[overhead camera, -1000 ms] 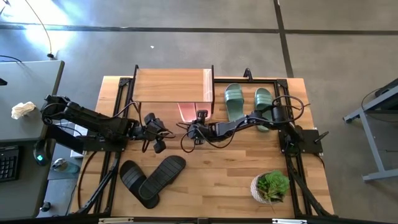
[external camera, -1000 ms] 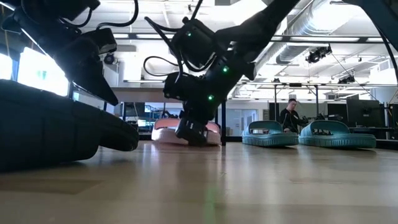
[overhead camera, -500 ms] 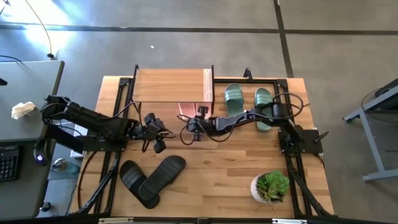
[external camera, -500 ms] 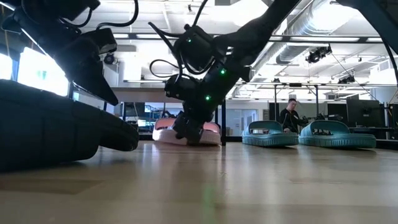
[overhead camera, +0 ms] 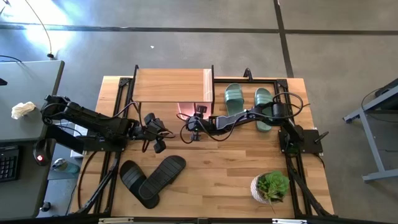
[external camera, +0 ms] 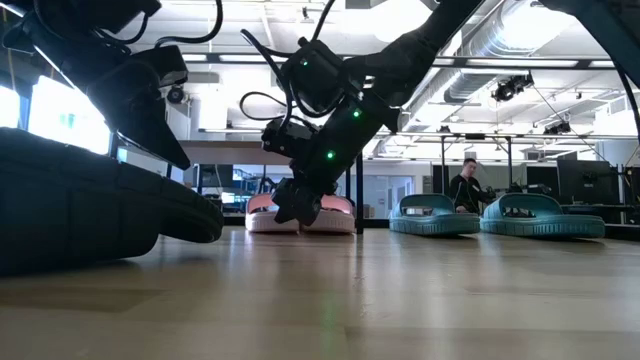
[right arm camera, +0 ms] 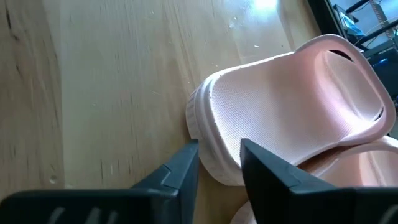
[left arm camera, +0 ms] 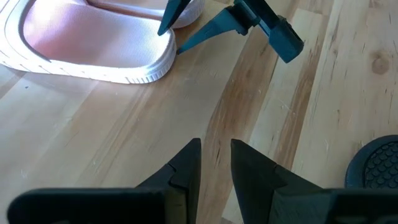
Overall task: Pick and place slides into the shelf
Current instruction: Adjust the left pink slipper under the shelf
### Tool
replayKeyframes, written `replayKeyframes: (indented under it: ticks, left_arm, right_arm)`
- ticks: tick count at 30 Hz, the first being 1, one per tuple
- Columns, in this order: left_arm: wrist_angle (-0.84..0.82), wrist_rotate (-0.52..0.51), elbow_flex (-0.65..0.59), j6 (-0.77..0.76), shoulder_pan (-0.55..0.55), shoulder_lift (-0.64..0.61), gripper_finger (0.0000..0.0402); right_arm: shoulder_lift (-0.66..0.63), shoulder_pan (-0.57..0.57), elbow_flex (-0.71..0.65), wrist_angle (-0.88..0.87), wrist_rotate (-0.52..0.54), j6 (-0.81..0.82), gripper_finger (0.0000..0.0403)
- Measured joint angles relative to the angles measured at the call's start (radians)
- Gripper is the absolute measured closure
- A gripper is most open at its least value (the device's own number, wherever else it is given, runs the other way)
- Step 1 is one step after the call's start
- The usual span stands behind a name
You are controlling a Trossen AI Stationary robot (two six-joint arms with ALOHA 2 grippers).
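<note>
The shelf stands at the table's far edge. Two pale pink slides lie sole-down under its near right corner, heels sticking out; the low view shows them beneath the plank. My right gripper is part open at the heel of one pink slide. My left gripper hovers just left of it, narrowly open and empty. The black pair lies overlapped near the near left. The green pair sits right of the shelf. My right gripper straddles the pink slide's heel edge: one finger on the footbed, the other at the sole's side. It comes slanting from the right side, roughly across the slide. The slide rests flat on the table, toe under the shelf.
A potted plant stands near the near right corner. Black frame rails run along both table sides. Bare wood lies between the grippers and the black slides. A person sits far off in the room.
My right gripper has hardly moved, only turned a little and opened partway. The pink slide beside it has slid along the table farther under the shelf, so less of it shows from above.
</note>
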Motion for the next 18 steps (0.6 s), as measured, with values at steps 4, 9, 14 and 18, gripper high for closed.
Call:
replayKeyframes:
  ticks: [4, 9, 14, 18]
  left_arm:
    - [0.004, 0.000, 0.000, -0.001, 0.000, 0.003, 0.0328]
    - [0.034, 0.000, 0.000, -0.001, 0.000, 0.005, 0.0328]
    - [0.104, 0.000, 0.000, 0.016, 0.000, 0.046, 0.0328]
    - [0.218, -0.010, 0.000, 0.065, 0.000, 0.127, 0.0328]
  right_arm:
    - [0.000, 0.003, 0.000, 0.019, -0.006, -0.027, 0.0272]
    - [-0.004, 0.026, 0.000, 0.015, -0.014, -0.052, 0.0270]
    - [-0.065, 0.067, -0.001, -0.101, 0.032, -0.072, 0.0270]
    - [-0.156, 0.110, -0.014, -0.212, 0.075, -0.086, 0.0270]
